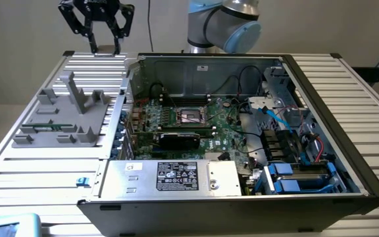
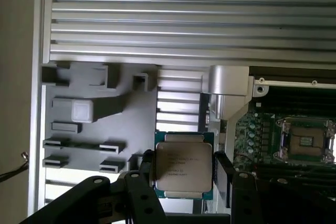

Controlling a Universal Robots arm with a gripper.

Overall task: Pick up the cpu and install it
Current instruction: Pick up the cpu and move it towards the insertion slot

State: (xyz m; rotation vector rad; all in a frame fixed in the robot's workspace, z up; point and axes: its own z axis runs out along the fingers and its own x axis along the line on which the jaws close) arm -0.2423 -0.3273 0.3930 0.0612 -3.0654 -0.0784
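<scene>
The cpu (image 2: 184,164) is a flat square chip with a silver-grey top and printed lettering. My gripper (image 2: 184,178) is shut on it, one black finger on each of two opposite edges. In the exterior view the gripper (image 1: 106,48) hangs high above the ribbed table's far corner, at that view's left, behind the grey fixture and clear of the case. The cpu (image 1: 105,53) shows as a small pale piece between the fingertips. The dark square socket (image 1: 191,116) with its metal frame lies open on the motherboard inside the case, and appears as the socket (image 2: 306,141) in the wrist view.
An open computer case (image 1: 321,98) lies on the ribbed metal table (image 1: 38,173). A grey moulded parts fixture (image 1: 64,118) sits at the exterior view's left of it. Inside are a black expansion card (image 1: 179,139), a power supply (image 1: 170,177), cables and blue drive bays (image 1: 295,177).
</scene>
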